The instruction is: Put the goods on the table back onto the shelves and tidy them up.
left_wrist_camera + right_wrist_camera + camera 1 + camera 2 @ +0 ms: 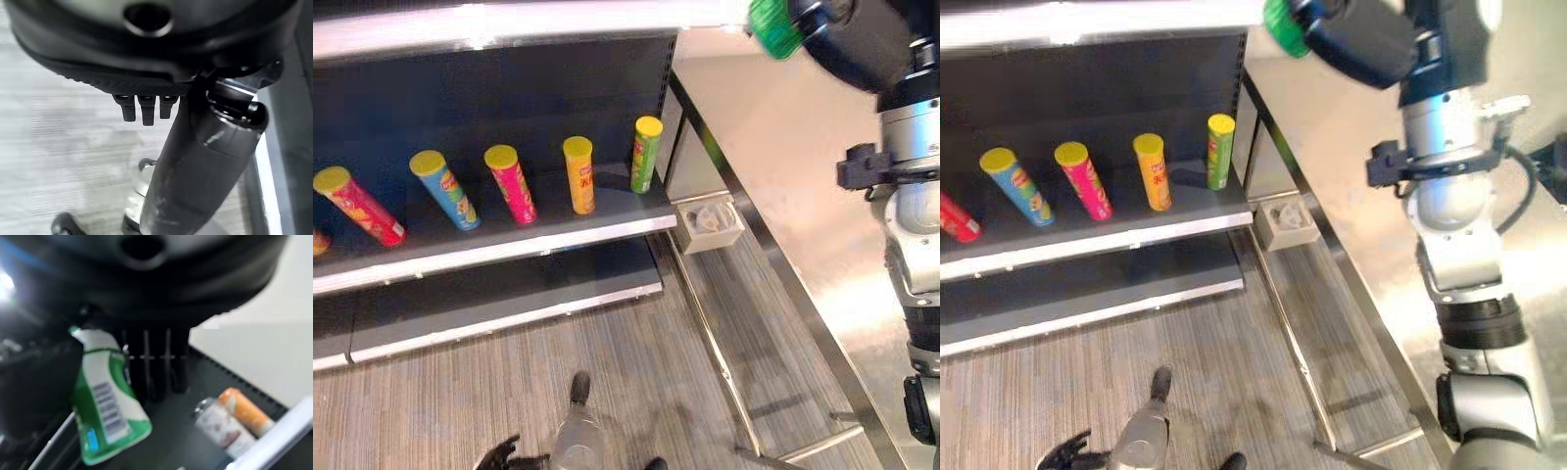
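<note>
My right hand [1361,39] is raised to the top of the shelf unit and is shut on a green-and-white bottle [105,396], whose green end [773,24] sticks out of the hand toward the shelf. In the right wrist view the fingers [156,362] run behind the bottle, and two small bottles, one orange-capped [244,413], lie on a dark shelf board below it. Several yellow-lidded chip cans stand on the middle shelf [509,245]: red [357,204], blue [445,189], pink [511,183], orange [578,174], green [646,154]. My left hand [499,455] hangs low over the floor, relaxed and holding nothing.
A pale table [783,196] with a steel edge runs along the right side, next to the shelf's end. A small white box [710,223] sits at the foot of the shelf. A bare lower shelf [499,304] lies under the cans. A metal rail [720,362] crosses the striped floor.
</note>
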{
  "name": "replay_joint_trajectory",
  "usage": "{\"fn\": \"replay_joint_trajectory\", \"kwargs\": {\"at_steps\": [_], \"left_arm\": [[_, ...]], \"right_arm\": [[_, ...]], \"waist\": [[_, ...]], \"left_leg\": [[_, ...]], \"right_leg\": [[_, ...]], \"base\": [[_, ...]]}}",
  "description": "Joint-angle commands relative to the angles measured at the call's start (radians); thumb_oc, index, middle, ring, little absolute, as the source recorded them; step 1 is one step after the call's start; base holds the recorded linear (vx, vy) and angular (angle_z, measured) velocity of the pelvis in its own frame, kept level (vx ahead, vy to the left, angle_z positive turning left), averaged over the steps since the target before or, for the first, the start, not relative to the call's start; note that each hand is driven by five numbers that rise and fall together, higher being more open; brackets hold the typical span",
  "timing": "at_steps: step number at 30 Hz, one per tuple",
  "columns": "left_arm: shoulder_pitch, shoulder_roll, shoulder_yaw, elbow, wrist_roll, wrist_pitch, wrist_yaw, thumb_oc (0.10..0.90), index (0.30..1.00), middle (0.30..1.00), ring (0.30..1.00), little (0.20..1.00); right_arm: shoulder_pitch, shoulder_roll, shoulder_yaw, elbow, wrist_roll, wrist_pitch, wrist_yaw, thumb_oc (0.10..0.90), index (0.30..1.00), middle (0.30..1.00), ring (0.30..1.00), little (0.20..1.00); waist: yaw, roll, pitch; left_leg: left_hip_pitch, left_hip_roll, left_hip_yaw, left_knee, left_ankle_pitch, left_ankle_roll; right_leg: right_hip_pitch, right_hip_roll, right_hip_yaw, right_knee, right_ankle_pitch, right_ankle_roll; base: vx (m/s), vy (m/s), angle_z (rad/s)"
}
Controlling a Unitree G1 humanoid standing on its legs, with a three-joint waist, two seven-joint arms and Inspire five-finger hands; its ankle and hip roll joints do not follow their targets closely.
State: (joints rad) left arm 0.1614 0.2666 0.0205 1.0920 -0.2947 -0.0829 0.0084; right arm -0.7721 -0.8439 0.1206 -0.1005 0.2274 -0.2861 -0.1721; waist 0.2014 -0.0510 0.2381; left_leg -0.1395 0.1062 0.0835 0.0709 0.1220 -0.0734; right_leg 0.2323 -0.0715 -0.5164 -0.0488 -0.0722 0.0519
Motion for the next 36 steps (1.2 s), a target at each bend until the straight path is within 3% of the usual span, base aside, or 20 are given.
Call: {"fn": "replay_joint_trajectory", "kwargs": {"at_steps": [1, 4, 9, 13, 14, 15, 19, 23, 26, 27, 29, 36], "left_arm": [[-0.056, 0.044, -0.043, -0.035, -0.014, -0.052, -0.007, 0.800, 0.900, 0.900, 0.900, 0.900], [-0.046, 0.039, -0.060, -0.043, -0.011, -0.045, -0.014, 0.800, 0.900, 0.900, 0.900, 0.900], [-0.029, 0.040, -0.061, -0.023, 0.004, -0.036, -0.022, 0.800, 0.900, 0.900, 0.900, 0.900], [-0.028, 0.045, -0.061, -0.017, 0.012, -0.035, -0.024, 0.800, 0.900, 0.900, 0.900, 0.900], [-0.043, 0.051, -0.072, -0.010, 0.008, -0.034, -0.026, 0.800, 0.900, 0.900, 0.900, 0.900], [-0.045, 0.053, -0.070, -0.008, 0.006, -0.032, -0.025, 0.800, 0.900, 0.900, 0.900, 0.900], [-0.051, 0.063, -0.071, -0.021, -0.010, -0.036, -0.024, 0.800, 0.900, 0.900, 0.900, 0.900], [-0.050, 0.084, -0.055, -0.043, -0.040, -0.046, -0.011, 0.800, 0.900, 0.900, 0.900, 0.900], [-0.060, 0.100, -0.050, -0.047, -0.057, -0.048, -0.008, 0.800, 0.900, 0.900, 0.900, 0.900], [-0.060, 0.100, -0.050, -0.046, -0.057, -0.048, -0.008, 0.800, 0.900, 0.900, 0.900, 0.900], [-0.063, 0.106, -0.031, -0.047, -0.078, -0.050, 0.001, 0.800, 0.900, 0.900, 0.900, 0.900], [-0.051, 0.095, -0.043, -0.043, -0.105, -0.040, -0.006, 0.800, 0.900, 0.900, 0.900, 0.900]], "right_arm": [[-0.157, 0.042, 0.006, 0.037, 0.074, -0.028, -0.007, 0.400, 0.300, 0.300, 0.300, 0.300], [-0.176, 0.045, 0.010, 0.078, 0.096, -0.022, -0.011, 0.400, 0.300, 0.300, 0.300, 0.300], [-0.173, 0.042, 0.016, 0.124, 0.099, -0.002, 0.000, 0.400, 0.300, 0.300, 0.300, 0.300], [-0.176, 0.053, 0.022, 0.119, 0.089, 0.004, 0.006, 0.400, 0.300, 0.300, 0.300, 0.300], [-0.202, 0.083, 0.055, 0.151, 0.047, 0.026, 0.012, 0.400, 0.300, 0.300, 0.300, 0.300], [-0.213, 0.086, 0.064, 0.158, 0.040, 0.032, 0.011, 0.400, 0.300, 0.300, 0.300, 0.300], [-0.248, 0.116, 0.088, 0.197, 0.022, 0.041, 0.002, 0.400, 0.300, 0.300, 0.300, 0.300], [-0.310, 0.163, 0.129, 0.244, -0.002, 0.055, -0.004, 0.400, 0.300, 0.300, 0.300, 0.300], [-0.316, 0.151, 0.151, 0.256, -0.017, 0.070, 0.009, 0.400, 0.300, 0.300, 0.300, 0.300], [-0.316, 0.151, 0.152, 0.257, -0.017, 0.070, 0.009, 0.400, 0.300, 0.300, 0.300, 0.300], [-0.341, 0.160, 0.185, 0.286, -0.033, 0.079, 0.009, 0.400, 0.300, 0.300, 0.300, 0.300], [-0.397, 0.150, 0.240, 0.407, -0.068, 0.111, 0.006, 0.400, 0.300, 0.300, 0.300, 0.300]], "waist": [[0.022, -0.057, -0.131], [-0.005, -0.033, -0.158], [0.005, -0.009, -0.195], [0.012, -0.012, -0.197], [0.049, -0.026, -0.205], [0.043, -0.029, -0.205], [0.054, -0.031, -0.207], [0.056, -0.016, -0.178], [0.039, -0.022, -0.177], [0.040, -0.022, -0.179], [0.043, -0.038, -0.181], [0.065, -0.060, -0.201]], "left_leg": [[0.087, 0.106, -0.012, 0.054, -0.039, -0.075], [0.149, 0.109, 0.047, -0.033, -0.064, -0.073], [0.178, 0.051, 0.029, -0.146, -0.059, -0.061], [0.169, 0.029, 0.011, -0.144, -0.066, -0.048], [0.156, -0.032, -0.031, -0.149, -0.085, -0.020], [0.155, -0.045, -0.040, -0.148, -0.087, -0.012], [0.166, -0.084, -0.050, -0.149, -0.100, 0.018], [0.206, -0.113, -0.053, -0.153, -0.118, 0.056], [0.192, -0.123, -0.063, -0.153, -0.104, 0.060], [0.190, -0.121, -0.061, -0.153, -0.104, 0.059], [0.183, -0.122, -0.082, -0.149, -0.101, 0.049], [0.159, -0.095, -0.115, -0.147, -0.094, 0.019]], "right_leg": [[-0.112, -0.040, 0.011, -0.038, 0.046, 0.014], [-0.108, -0.058, -0.034, -0.038, 0.062, 0.027], [-0.088, -0.081, -0.087, -0.037, 0.077, 0.043], [-0.078, -0.100, -0.103, -0.035, 0.084, 0.050], [-0.053, -0.150, -0.146, -0.021, 0.106, 0.072], [-0.052, -0.161, -0.153, -0.014, 0.108, 0.078], [-0.062, -0.209, -0.157, 0.076, 0.097, 0.089], [-0.117, -0.274, -0.100, 0.243, 0.102, 0.098], [-0.151, -0.218, 0.023, 0.191, 0.090, 0.082], [-0.152, -0.215, 0.024, 0.187, 0.092, 0.081], [-0.148, -0.191, 0.108, 0.064, 0.120, 0.096], [-0.084, -0.156, 0.065, -0.033, 0.131, 0.100]], "base": [[-0.06, 0.123, 1.00], [-0.02, 0.141, 0.37], [0.03, 0.164, 0.81], [0.03, 0.154, 0.65], [0.08, 0.327, 0.12], [0.09, 0.379, 0.59], [0.05, 0.169, 0.50], [0.04, 0.155, 0.12], [-0.03, -0.006, 0.02], [-0.04, -0.036, 0.35], [0.04, -0.113, 0.29], [0.04, -0.114, 0.18]]}}
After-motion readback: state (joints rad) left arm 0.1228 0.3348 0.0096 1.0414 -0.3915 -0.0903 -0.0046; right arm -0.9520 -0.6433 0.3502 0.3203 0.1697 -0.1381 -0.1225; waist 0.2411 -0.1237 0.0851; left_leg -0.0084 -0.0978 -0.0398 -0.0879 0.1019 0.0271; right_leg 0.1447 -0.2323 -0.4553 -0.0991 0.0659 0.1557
